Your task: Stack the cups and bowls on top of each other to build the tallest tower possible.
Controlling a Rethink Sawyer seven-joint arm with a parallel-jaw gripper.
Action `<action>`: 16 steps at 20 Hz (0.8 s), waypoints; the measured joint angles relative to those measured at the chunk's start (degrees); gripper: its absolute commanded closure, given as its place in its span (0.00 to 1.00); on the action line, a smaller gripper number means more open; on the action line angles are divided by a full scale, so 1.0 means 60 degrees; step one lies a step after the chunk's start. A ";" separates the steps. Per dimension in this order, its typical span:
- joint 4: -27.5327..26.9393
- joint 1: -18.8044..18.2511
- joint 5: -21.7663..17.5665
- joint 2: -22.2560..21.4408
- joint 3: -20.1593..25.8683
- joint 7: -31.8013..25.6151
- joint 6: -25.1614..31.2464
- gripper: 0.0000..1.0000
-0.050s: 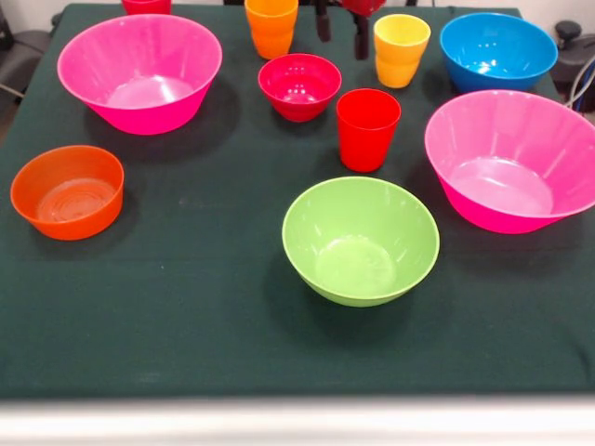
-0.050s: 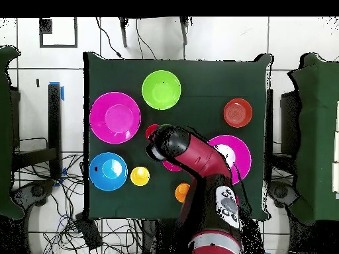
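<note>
My gripper [image 1: 342,28] hangs open and empty above the middle of the table, nearer than the orange cup [image 1: 271,26] and the yellow cup [image 1: 401,49]. Below it stand the crimson bowl [image 1: 299,85] and a red cup [image 1: 367,128]. The lime-green bowl [image 1: 361,240] sits front centre. Hot-pink bowls stand at left [image 1: 139,70] and right [image 1: 511,158]. A blue bowl [image 1: 498,51] is far right and an orange bowl [image 1: 67,190] near left. Every vessel stands alone, upright; no tower shows. From overhead, the arm [image 2: 192,155] hides the gripper and covers part of one pink bowl [image 2: 235,149].
A second red cup [image 1: 146,6] peeks in at the far edge. The dark green cloth [image 1: 186,307] covers the table. Overhead, cables [image 2: 66,218] lie on the floor to the table's left, and dark chairs [image 2: 314,132] stand on both sides.
</note>
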 measured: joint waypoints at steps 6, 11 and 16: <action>0.0341 -0.0178 0.0002 0.0012 0.0514 0.0000 -0.0269 0.00; 0.0628 -0.0185 0.0004 0.0006 0.0897 0.0000 -0.0380 0.00; 0.0883 -0.0182 0.0006 -0.0013 0.1125 0.0000 -0.0380 0.00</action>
